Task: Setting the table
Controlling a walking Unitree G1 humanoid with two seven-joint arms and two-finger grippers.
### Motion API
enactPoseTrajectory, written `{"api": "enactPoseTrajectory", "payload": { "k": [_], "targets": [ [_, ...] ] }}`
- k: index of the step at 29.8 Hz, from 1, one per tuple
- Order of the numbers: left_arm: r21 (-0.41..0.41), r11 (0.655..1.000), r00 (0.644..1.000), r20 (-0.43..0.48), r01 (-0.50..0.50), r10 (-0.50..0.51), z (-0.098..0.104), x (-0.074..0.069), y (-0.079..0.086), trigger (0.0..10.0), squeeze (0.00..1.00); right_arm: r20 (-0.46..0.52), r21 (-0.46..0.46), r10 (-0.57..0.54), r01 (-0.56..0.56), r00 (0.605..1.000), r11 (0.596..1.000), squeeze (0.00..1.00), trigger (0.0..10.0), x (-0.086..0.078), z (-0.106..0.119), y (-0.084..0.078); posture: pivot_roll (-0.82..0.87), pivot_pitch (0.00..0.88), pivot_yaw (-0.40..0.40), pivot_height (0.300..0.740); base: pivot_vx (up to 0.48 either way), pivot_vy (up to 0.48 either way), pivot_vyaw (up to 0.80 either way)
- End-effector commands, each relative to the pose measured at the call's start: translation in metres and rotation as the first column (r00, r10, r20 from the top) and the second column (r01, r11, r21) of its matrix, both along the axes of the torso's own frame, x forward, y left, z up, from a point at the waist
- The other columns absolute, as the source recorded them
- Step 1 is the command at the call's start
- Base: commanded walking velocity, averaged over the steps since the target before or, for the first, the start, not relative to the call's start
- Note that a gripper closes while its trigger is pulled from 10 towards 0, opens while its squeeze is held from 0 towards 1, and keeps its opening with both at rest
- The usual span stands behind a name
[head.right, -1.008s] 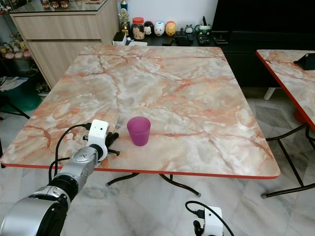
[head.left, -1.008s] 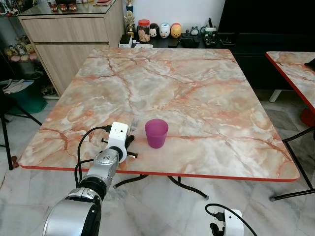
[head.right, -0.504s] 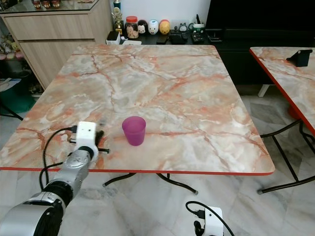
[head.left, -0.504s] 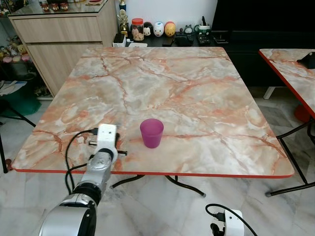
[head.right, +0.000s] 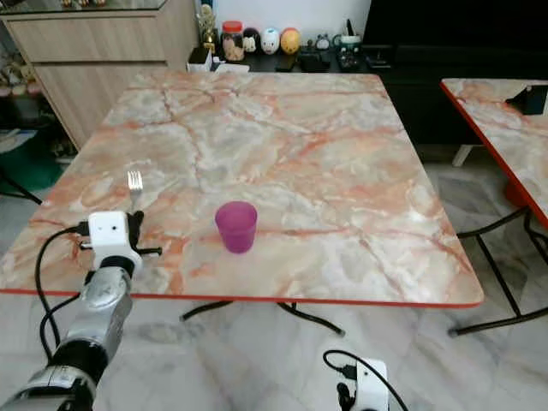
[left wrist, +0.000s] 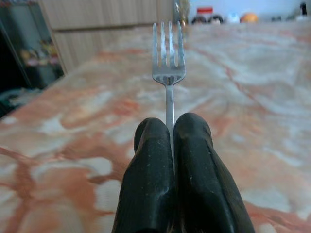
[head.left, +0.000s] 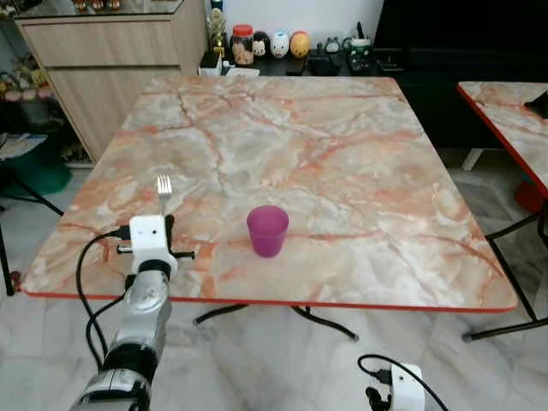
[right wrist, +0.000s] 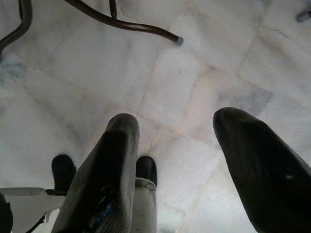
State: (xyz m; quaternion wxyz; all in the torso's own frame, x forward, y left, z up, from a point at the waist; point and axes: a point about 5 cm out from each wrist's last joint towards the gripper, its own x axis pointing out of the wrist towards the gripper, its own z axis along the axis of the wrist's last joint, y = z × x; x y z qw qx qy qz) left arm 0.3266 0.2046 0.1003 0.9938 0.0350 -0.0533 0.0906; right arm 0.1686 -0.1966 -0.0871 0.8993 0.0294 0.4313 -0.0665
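Observation:
My left gripper [head.left: 165, 219] hovers low over the near left part of the marble table [head.left: 342, 154], shut on the handle of a silver fork [head.left: 163, 186]. In the left wrist view the fork [left wrist: 167, 58] sticks straight out from between the two black fingers [left wrist: 194, 160], tines pointing toward the far side of the table. A purple cup [head.left: 267, 230] stands upright to the right of this gripper, apart from it. My right gripper [right wrist: 175, 121] hangs open over the floor, nothing between its fingers.
A wooden sideboard [head.left: 103, 51] stands at the back left. Small figures and a jar [head.left: 257, 43] line a low shelf behind the table. A second marble table [head.left: 505, 111] is at the right. The table's metal legs [head.left: 325, 321] rest on pale tiles.
My left gripper has carried the fork leftward along the near edge, away from the purple cup. The head camera has shifted a little too.

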Motion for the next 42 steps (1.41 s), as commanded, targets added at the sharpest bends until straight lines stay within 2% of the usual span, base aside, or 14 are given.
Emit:
{"api": "enactPoseTrajectory", "payload": {
  "k": [1, 6, 11, 14, 25, 42],
  "targets": [
    [0.019, 1.0, 0.998, 0.069, -0.013, 0.011, 0.015, -0.003, 0.005, 10.0, 0.0, -0.002, 0.002, -0.014, 0.014, 1.0, 1.0, 0.0, 10.0, -0.002, -0.001, -0.001, 0.05, 0.0, -0.016, 0.74, 0.0, 0.0, 0.0],
    [0.048, 0.999, 0.992, 0.126, 0.007, -0.013, 0.028, -0.006, 0.001, 10.0, 0.0, -0.005, -0.002, -0.012, 0.012, 1.0, 1.0, 0.0, 10.0, -0.002, -0.001, -0.002, 0.06, 0.0, -0.02, 0.74, 0.0, 0.0, 0.0],
    [0.058, 0.998, 0.993, 0.111, 0.034, -0.04, 0.024, -0.005, -0.008, 10.0, 0.0, 0.0, 0.002, -0.012, 0.012, 1.0, 1.0, 0.0, 10.0, -0.001, 0.0, -0.001, 0.05, 0.0, -0.018, 0.74, 0.0, 0.0, 0.0],
    [0.058, 0.997, 0.991, 0.122, 0.049, -0.056, 0.028, -0.004, -0.014, 10.0, 0.0, 0.006, 0.006, -0.021, 0.021, 1.0, 1.0, 0.0, 10.0, -0.001, 0.0, -0.001, 0.05, 0.0, -0.018, 0.74, 0.0, -0.388, 0.0],
    [0.061, 0.997, 0.983, 0.174, 0.041, -0.052, 0.044, -0.005, -0.017, 10.0, 0.0, 0.007, 0.004, -0.025, 0.025, 1.0, 1.0, 0.0, 10.0, -0.002, 0.0, -0.002, 0.05, 0.0, -0.016, 0.74, 0.0, -0.429, 0.0],
    [0.063, 0.998, 0.979, 0.205, 0.012, -0.024, 0.056, -0.006, -0.014, 10.0, 0.0, 0.007, 0.002, -0.025, 0.025, 1.0, 1.0, 0.0, 10.0, -0.001, 0.0, -0.002, 0.05, 0.0, -0.017, 0.74, 0.0, -0.452, 0.0]
  ]
}}
